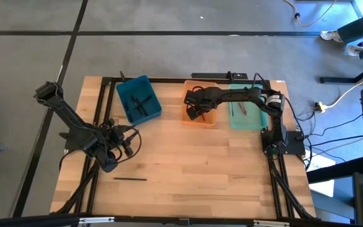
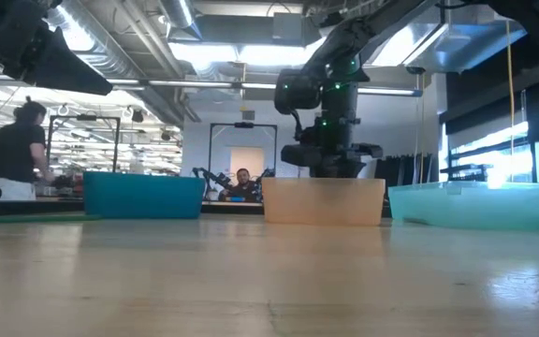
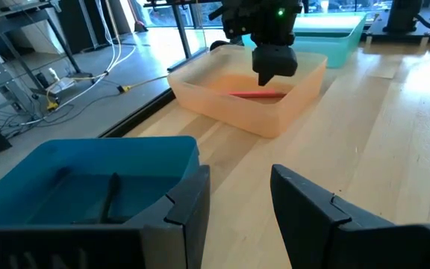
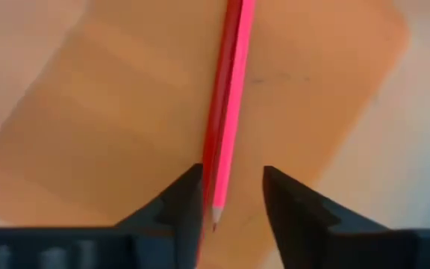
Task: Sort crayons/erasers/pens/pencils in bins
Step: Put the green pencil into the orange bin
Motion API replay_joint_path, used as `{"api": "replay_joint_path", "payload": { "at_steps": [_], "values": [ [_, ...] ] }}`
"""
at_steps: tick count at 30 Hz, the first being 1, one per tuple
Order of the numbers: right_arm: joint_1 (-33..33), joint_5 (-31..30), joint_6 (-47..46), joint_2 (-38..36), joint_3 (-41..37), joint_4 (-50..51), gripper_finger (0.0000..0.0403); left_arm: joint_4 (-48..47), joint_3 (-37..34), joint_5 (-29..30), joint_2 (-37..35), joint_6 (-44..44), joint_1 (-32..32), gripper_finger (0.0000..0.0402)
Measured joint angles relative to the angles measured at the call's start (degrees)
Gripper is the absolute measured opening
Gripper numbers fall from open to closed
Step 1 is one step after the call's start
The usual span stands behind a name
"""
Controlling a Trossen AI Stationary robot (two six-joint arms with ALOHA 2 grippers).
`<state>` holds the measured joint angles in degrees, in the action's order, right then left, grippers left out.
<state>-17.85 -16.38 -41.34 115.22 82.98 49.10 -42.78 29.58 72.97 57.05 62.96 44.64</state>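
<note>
My right gripper (image 1: 195,112) hangs open over the translucent orange bin (image 1: 208,120). A pink-red pencil (image 4: 228,104) lies flat on the bin's floor, in line with the gap between the open fingers (image 4: 230,175); the left wrist view shows this pencil (image 3: 258,95) below the fingertips (image 3: 275,71). My left gripper (image 3: 237,209) is open near the table's left side (image 1: 125,137), empty, beside the teal-blue bin (image 1: 138,99), which holds dark sticks (image 3: 110,198). The mint bin (image 1: 247,115) holds reddish sticks (image 1: 241,108). One black stick (image 1: 130,178) lies on the table.
The three bins stand in a row along the far part of the table: teal (image 2: 143,197), orange (image 2: 324,201), mint (image 2: 480,206). Bare wood stretches across the near half. Black frame rails border the table. People show in the room far behind.
</note>
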Motion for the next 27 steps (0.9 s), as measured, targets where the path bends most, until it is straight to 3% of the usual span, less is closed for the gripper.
{"api": "replay_joint_path", "payload": {
  "at_steps": [7, 17, 21, 27],
  "values": [
    [0.3, -3.1, 2.9, -0.7, 0.3, -3.1, 0.0202, 0.0, 0.0, 0.0, 0.0, 0.0, 0.0, 0.0135],
    [6.2, -3.6, 10.0, -7.6, -0.3, -13.6, 0.0209, 0.2, 0.0, 0.1, 0.0, 0.0, 0.0, 0.0135],
    [10.3, -3.4, 15.6, -9.4, -0.8, -27.1, 0.021, 0.2, 0.0, -0.3, 0.0, 0.0, 0.0, 0.0135],
    [15.8, 3.7, 28.9, -7.2, -0.4, -47.8, 0.021, 0.2, -0.1, 1.2, 0.0, 0.0, 0.0, 0.0135]
  ]
}}
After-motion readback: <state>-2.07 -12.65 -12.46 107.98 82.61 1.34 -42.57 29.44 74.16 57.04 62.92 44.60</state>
